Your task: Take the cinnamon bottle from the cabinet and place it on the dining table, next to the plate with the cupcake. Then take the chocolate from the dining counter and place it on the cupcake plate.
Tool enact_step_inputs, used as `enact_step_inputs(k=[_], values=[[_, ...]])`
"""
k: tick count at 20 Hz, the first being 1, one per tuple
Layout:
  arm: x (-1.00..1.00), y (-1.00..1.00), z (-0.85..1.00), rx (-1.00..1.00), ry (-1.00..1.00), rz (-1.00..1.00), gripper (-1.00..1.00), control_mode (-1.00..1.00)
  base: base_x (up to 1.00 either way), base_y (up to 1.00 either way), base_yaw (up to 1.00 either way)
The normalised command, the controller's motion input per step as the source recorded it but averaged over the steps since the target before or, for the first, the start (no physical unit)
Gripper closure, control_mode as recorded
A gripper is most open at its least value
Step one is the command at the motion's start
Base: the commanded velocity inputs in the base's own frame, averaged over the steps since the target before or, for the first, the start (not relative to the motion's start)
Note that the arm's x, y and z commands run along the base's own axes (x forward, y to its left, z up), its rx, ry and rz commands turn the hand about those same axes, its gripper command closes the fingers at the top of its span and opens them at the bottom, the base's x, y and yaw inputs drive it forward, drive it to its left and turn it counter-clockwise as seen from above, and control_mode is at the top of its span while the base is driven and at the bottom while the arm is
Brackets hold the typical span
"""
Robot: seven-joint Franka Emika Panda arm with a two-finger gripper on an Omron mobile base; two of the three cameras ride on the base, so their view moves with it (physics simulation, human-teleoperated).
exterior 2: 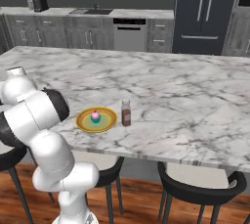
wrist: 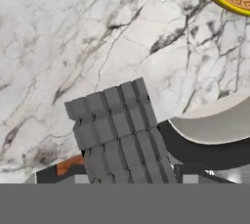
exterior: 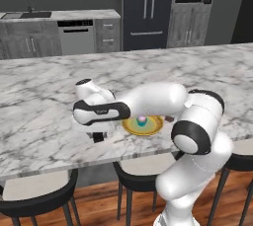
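Where end effector (exterior: 99, 136) grips chocolate (wrist: 119, 132) (plate (exterior: 148, 127) beside)

Arm folded low, reaching left.
White two-finger gripper with dark tips (exterior: 99, 136) pointing down, jaws closed in on something dark between them.

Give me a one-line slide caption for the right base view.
Cinnamon bottle standing beside the cupcake plate on the marble dining table.
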Motion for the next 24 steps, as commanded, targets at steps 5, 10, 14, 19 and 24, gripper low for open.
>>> enact_step_inputs(k=[5, 10, 14, 19, 24], values=[[0.03, -1.00, 0.27, 0.00, 0.00, 0.00, 1.00, -1.00, 0.00, 0.00, 0.00], [0.48, -1.00, 0.01, 0.00, 0.06, 0.10, 1.00, -1.00, 0.00, 0.00, 0.00], [0.42, -0.94, -0.01, 0.00, 0.01, 0.23, 1.00, -1.00, 0.00, 0.00, 0.00], [0.56, -0.59, -0.06, -0.01, 0.04, 0.24, 1.00, -1.00, 0.00, 0.00, 0.00], [0.60, -0.23, -0.32, -0.04, 0.03, 0.28, 1.00, -1.00, 0.00, 0.00, 0.00]])
